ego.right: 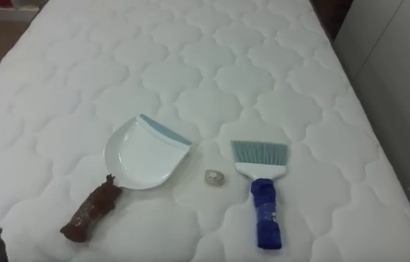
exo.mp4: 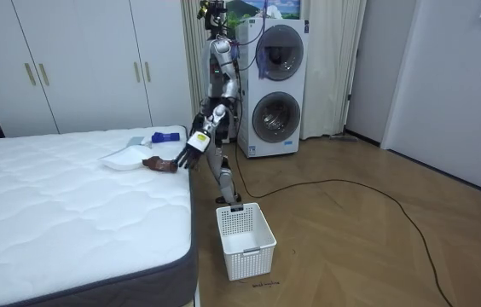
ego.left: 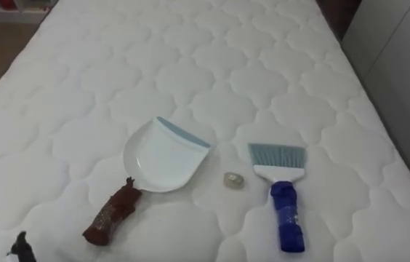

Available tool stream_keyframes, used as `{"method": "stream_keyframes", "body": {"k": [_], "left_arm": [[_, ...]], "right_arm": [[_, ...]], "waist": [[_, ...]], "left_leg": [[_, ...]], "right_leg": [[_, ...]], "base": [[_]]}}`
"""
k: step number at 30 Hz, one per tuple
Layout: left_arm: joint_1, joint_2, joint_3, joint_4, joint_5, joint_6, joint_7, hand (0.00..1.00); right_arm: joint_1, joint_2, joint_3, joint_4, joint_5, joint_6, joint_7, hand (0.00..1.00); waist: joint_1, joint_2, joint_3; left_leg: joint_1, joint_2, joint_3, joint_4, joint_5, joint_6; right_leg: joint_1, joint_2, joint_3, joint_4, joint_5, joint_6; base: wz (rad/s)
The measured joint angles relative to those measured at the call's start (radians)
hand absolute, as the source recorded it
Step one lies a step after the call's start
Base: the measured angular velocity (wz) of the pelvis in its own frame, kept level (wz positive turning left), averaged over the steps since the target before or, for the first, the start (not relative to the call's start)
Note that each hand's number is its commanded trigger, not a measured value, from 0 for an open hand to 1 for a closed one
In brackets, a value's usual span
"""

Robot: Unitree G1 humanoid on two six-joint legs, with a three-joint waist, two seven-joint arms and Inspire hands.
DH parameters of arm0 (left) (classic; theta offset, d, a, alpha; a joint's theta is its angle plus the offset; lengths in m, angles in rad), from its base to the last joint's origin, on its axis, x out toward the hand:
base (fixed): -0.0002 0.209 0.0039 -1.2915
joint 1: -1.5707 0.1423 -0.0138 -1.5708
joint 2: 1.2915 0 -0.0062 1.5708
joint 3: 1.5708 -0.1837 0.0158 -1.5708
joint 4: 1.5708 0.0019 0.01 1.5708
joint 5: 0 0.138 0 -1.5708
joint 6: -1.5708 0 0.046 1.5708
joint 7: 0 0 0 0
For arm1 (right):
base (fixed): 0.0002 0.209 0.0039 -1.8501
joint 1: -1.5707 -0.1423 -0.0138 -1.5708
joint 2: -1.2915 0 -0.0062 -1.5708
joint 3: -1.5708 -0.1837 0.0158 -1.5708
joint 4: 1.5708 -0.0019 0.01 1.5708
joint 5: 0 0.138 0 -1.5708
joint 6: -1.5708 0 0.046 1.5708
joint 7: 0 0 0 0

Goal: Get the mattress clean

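Observation:
On the white quilted mattress (ego.left: 212, 65) lies a white dustpan (ego.left: 163, 156) with a brown handle (ego.left: 112, 215) that points toward me. To its right rests a small clear ring-shaped scrap (ego.left: 234, 180). Further right is a brush (ego.left: 283, 193) with pale blue bristles and a blue handle. My left hand (ego.left: 20, 247) peeks in at the lower left, short of the brown handle and apart from it. In the room view this hand (exo.mp4: 191, 153) hangs with straight fingers just off the bed's edge, beside the dustpan (exo.mp4: 124, 158).
I stand at the bed's side edge. A white plastic basket (exo.mp4: 245, 239) sits on the wooden floor by my feet. Stacked washing machines (exo.mp4: 275, 85) stand behind me, and white wardrobes (exo.mp4: 78, 60) line the wall beyond the bed.

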State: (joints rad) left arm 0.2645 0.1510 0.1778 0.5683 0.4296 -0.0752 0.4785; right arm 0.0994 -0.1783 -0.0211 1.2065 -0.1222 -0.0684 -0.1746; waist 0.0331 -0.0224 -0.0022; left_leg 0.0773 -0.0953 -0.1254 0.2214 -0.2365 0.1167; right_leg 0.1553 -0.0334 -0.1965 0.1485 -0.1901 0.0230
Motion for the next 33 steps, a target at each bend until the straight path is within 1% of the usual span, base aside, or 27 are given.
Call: {"method": "stream_keyframes", "body": {"k": [2, 3, 6, 9, 13, 17, 19, 23, 26, 29, 31, 33], "left_arm": [[-0.019, 0.001, -0.019, -0.012, 0.014, -0.006, 0.017, 0.00], [-0.029, 0.001, -0.036, -0.025, 0.018, -0.007, 0.020, 0.00], [-0.047, 0.001, -0.077, -0.050, 0.027, -0.019, 0.021, 0.00], [-0.064, 0.002, -0.105, -0.081, 0.028, -0.024, 0.020, 0.00], [-0.089, 0.007, -0.107, -0.082, 0.023, -0.038, 0.019, 0.00], [-0.106, 0.023, -0.107, -0.082, 0.025, -0.039, 0.009, 0.00], [-0.113, 0.025, -0.107, -0.082, 0.030, -0.039, 0.004, 0.00], [-0.145, 0.025, -0.126, -0.031, 0.032, -0.037, -0.013, 0.00], [-0.168, 0.025, -0.131, -0.004, 0.032, -0.037, -0.019, 0.00], [-0.208, 0.025, -0.142, 0.056, 0.032, -0.037, -0.031, 0.00], [-0.237, 0.025, -0.145, 0.075, 0.032, -0.037, -0.039, 0.00], [-0.286, 0.025, -0.167, 0.119, 0.031, -0.038, -0.046, 0.00]], "right_arm": [[0.002, 0.000, 0.001, 0.003, 0.009, -0.005, 0.003, 0.00], [0.003, 0.001, 0.001, 0.003, 0.011, -0.005, 0.004, 0.00], [0.003, 0.000, 0.001, 0.003, 0.017, -0.010, 0.006, 0.00], [0.005, -0.004, 0.001, 0.004, 0.017, -0.017, 0.015, 0.00], [0.005, -0.007, 0.001, 0.004, 0.016, -0.017, 0.015, 0.00], [0.004, -0.014, 0.002, -0.004, -0.004, -0.019, 0.026, 0.00], [0.003, -0.017, 0.002, -0.005, -0.002, -0.019, 0.026, 0.00], [-0.007, -0.019, 0.022, -0.002, 0.006, -0.018, 0.051, 0.00], [-0.019, -0.019, 0.045, -0.002, 0.005, -0.018, 0.068, 0.00], [-0.033, -0.019, 0.064, -0.001, 0.000, -0.017, 0.068, 0.00], [-0.047, -0.017, 0.078, 0.001, -0.004, -0.017, 0.067, 0.00], [-0.063, -0.016, 0.087, 0.013, 0.001, -0.018, 0.067, 0.00]], "waist": [[-0.002, 0.004, 0.0007], [-0.002, 0.005, 0.0020], [-0.004, 0.004, 0.0023], [-0.005, 0.005, 0.0054], [-0.007, 0.006, 0.0057], [-0.006, 0.006, 0.0048], [-0.006, 0.007, 0.0048], [-0.010, 0.008, 0.0063], [-0.012, 0.009, 0.0076], [-0.026, 0.008, 0.0086], [-0.032, 0.004, 0.0110], [-0.034, -0.002, 0.0151]], "left_leg": [[0.000, -0.001, -0.007, 0.004, 0.000, 0.000], [0.000, -0.002, -0.010, 0.005, 0.000, 0.000], [-0.005, -0.004, -0.015, 0.009, 0.000, 0.000], [-0.015, -0.004, -0.016, 0.014, 0.000, 0.000], [-0.020, -0.004, -0.017, 0.014, 0.000, 0.000], [-0.041, -0.004, -0.015, 0.021, 0.000, 0.000], [-0.055, -0.005, -0.015, 0.033, 0.000, 0.000], [-0.073, -0.004, -0.010, 0.038, 0.000, 0.000], [-0.095, -0.002, 0.002, 0.040, 0.001, -0.002], [-0.130, -0.001, 0.011, 0.056, 0.001, -0.002], [-0.158, 0.000, 0.013, 0.070, 0.001, -0.002], [-0.178, -0.001, 0.015, 0.080, 0.001, -0.002]], "right_leg": [[0.001, 0.000, -0.002, -0.003, 0.000, 0.000], [0.002, 0.000, -0.002, -0.004, 0.000, 0.000], [0.006, -0.001, -0.002, -0.011, 0.000, 0.000], [0.002, -0.002, 0.000, -0.014, 0.000, 0.000], [0.000, -0.002, 0.001, -0.014, 0.000, 0.000], [-0.019, -0.002, 0.000, -0.010, 0.000, 0.000], [-0.030, -0.003, 0.001, -0.009, 0.000, 0.000], [-0.049, -0.004, 0.005, -0.003, 0.000, 0.000], [-0.075, -0.004, 0.008, 0.006, 0.000, -0.001], [-0.106, -0.004, 0.015, 0.011, 0.002, -0.003], [-0.132, -0.003, 0.016, 0.022, 0.002, -0.003], [-0.153, -0.003, 0.017, 0.025, 0.003, -0.005]], "base": [[0.06], [0.09], [0.07], [0.10], [0.05], [0.00], [0.00], [-0.01], [-0.08], [-0.03], [0.00], [0.00]]}}
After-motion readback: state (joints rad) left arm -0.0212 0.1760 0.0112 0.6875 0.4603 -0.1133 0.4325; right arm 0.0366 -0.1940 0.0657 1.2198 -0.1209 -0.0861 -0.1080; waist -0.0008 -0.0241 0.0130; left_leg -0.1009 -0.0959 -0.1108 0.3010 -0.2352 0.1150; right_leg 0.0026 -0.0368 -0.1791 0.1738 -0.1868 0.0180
